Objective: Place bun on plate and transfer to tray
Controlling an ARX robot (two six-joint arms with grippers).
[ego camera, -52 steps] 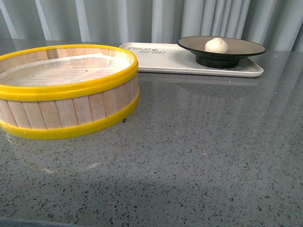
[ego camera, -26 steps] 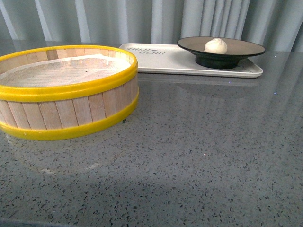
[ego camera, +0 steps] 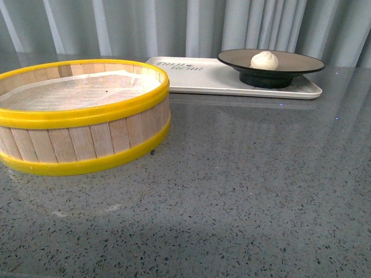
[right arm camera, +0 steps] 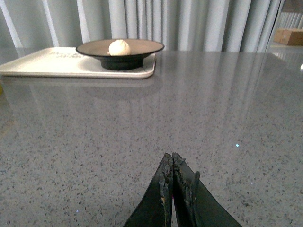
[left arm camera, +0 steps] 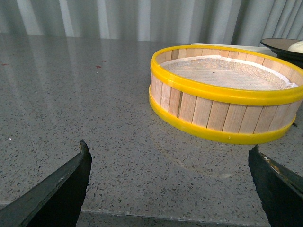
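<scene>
Glossy grey speckled stone tabletop [ego camera: 249, 191] reflecting soft light; pleated pale grey curtains [ego camera: 145, 26] hanging behind; brown cardboard box [right arm camera: 289, 36] off to one side.

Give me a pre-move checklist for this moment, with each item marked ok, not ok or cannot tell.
1. Bun sits on the plate: ok.
2. Plate stands on the tray: ok.
3. Left gripper open, holding nothing: ok.
4. Right gripper shut and empty, well short of the tray: ok.
5. Steamer basket holds no further bun: ok, only its liner shows.
6. Plate fully within the tray's rim on the far side: cannot tell.
</scene>
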